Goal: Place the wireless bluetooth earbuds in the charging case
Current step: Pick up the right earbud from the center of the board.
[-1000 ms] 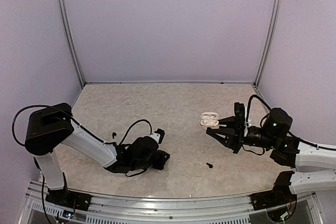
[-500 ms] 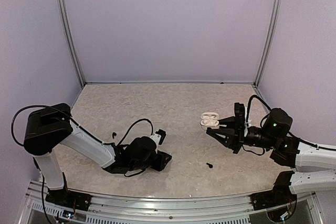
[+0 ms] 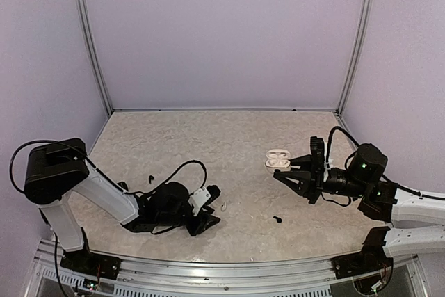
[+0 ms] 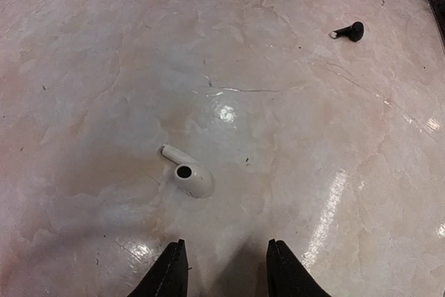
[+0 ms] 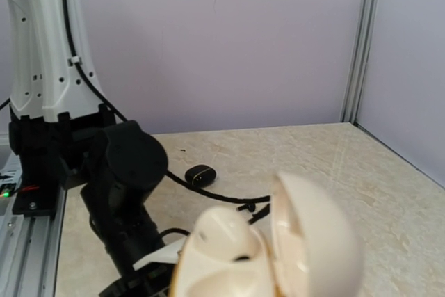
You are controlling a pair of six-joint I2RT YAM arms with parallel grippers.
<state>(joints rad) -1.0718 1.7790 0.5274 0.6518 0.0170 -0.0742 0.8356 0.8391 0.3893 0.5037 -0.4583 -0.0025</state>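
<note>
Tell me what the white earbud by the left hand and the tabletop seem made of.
The white earbud looks like smooth, glossy plastic: even colour, soft highlights. The tabletop is a polished beige marble-veined surface with glare; stone or laminate, I cannot tell.

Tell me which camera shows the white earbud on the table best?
Left wrist view: the white earbud lies close up, stem and dark opening clear, ahead of the open left hand. Top view shows only a white speck; right wrist view misses it.

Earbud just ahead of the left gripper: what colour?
The earbud is white, clearest in the left wrist view.
</note>
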